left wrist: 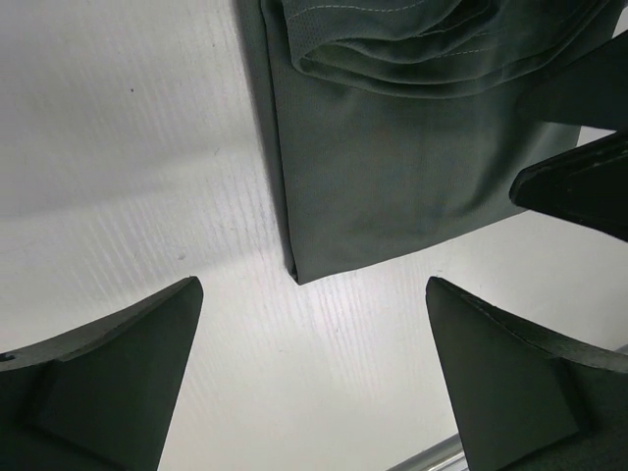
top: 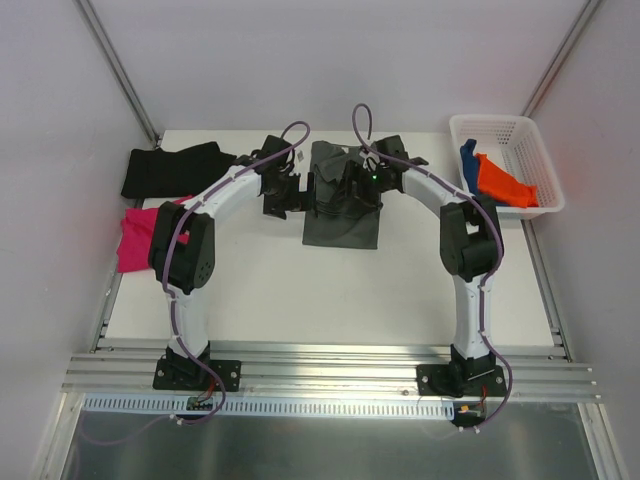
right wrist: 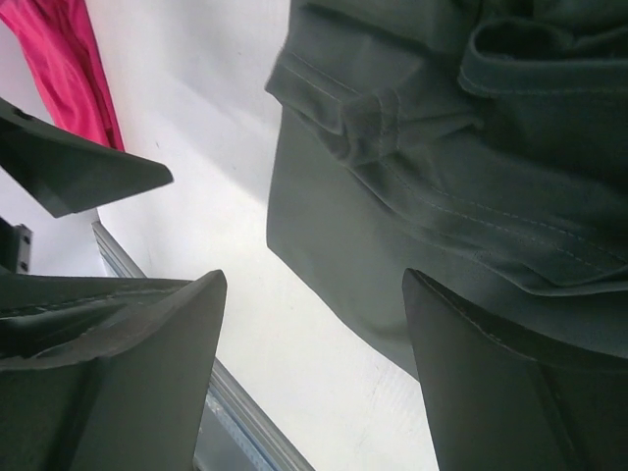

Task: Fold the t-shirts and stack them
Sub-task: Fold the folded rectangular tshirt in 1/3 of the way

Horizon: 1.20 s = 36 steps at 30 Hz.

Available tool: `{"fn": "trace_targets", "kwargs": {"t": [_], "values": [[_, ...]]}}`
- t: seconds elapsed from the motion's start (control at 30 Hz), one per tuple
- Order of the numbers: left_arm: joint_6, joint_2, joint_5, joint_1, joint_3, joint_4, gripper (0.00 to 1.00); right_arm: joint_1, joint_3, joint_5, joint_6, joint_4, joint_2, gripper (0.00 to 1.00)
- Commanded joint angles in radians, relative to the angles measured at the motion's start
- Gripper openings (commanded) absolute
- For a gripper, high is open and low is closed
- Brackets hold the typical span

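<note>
- On my left wrist cam the left gripper (left wrist: pixel 314 294) is spread wide, with nothing between its fingers (left wrist: pixel 118 363).
- Both fingers sit low in the shot, one in each bottom corner, above the white table (left wrist: pixel 128 147).
- The dark grey t-shirt (left wrist: pixel 392 186) lies flat on the table up top, and its folded corner points down into the gap between the fingers.
- There are bunched layers with stitched hems along the top edge.
- A black wedge-shaped part (left wrist: pixel 579 191) pokes in from the right, over the shirt's edge.
</note>
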Motion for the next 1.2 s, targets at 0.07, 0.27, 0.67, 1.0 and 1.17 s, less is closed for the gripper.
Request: {"fn": "trace_targets", "kwargs": {"t": [0.07, 0.27, 0.67, 1.0, 1.17], "values": [[0.018, -0.027, -0.043, 0.004, 0.069, 0.002, 0.99, 0.026, -0.015, -0.013, -0.001, 0.005, -0.037, 0.77], [0.019, -0.033, -0.045, 0.030, 0.070, 0.002, 0.99, 0.048, -0.001, -0.005, -0.010, -0.005, -0.014, 0.77], [0.001, -0.038, -0.013, 0.061, 0.058, 0.002, 0.99, 0.062, -0.029, 0.062, -0.089, -0.042, 0.009, 0.77], [-0.010, -0.053, 0.010, 0.085, 0.008, -0.001, 0.99, 0.060, 0.063, 0.123, -0.139, -0.059, 0.090, 0.77], [-0.013, -0.055, 0.012, 0.089, 0.003, -0.002, 0.99, 0.060, 0.140, 0.143, -0.144, -0.073, 0.109, 0.77]]}}
